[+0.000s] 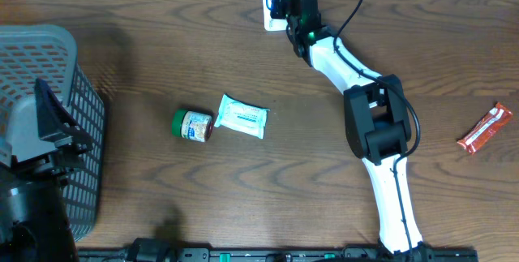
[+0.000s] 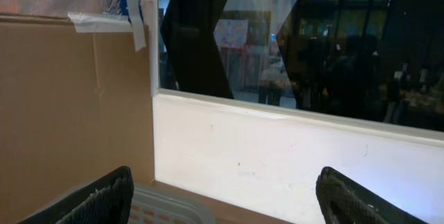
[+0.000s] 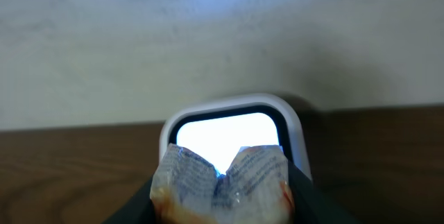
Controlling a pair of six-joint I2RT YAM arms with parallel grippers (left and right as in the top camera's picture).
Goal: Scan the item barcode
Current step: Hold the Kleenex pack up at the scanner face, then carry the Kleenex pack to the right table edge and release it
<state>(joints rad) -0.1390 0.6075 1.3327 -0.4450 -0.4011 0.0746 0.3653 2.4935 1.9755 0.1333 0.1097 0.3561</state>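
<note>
Pinching a small crinkled foil packet [image 3: 220, 182] with fine print and orange-tinged edges between the dark fingers of the right gripper [image 3: 222, 209], pressed onto it from both sides. Holding it right in front of the glowing window of a white rounded-frame scanner [image 3: 294, 123], at the far edge of the table, about midway along it.

Judging this as the scan step itself: presenting the packet to the lit window. Not making out any bars among the print from the wrist view, so probably needing a small turn or tilt next to face the code squarely into the glow, without loosening the pinch on such a thin, slippery wrapper.

Hovering with the left gripper [image 2: 225, 197] at the left, above a grey plastic mesh basket [image 1: 49, 51], fingers spread wide and gripping nothing.

Working over a dark brown wood-grain table [image 1: 162, 35]. Leaving, near its middle, a green-lidded jar [image 1: 193, 125] lying on its side, touching or just beside a white-and-teal soft pouch [image 1: 243, 117], and far to the right an orange-red snack bar wrapper [image 1: 485, 129], well apart from both.

Facing a pale plaster wall [image 3: 208, 30] behind the scanner; looking, from the left wrist, at a brown cardboard panel [image 2: 69, 99] and a dark window [image 2: 312, 37] above a white sill.
</note>
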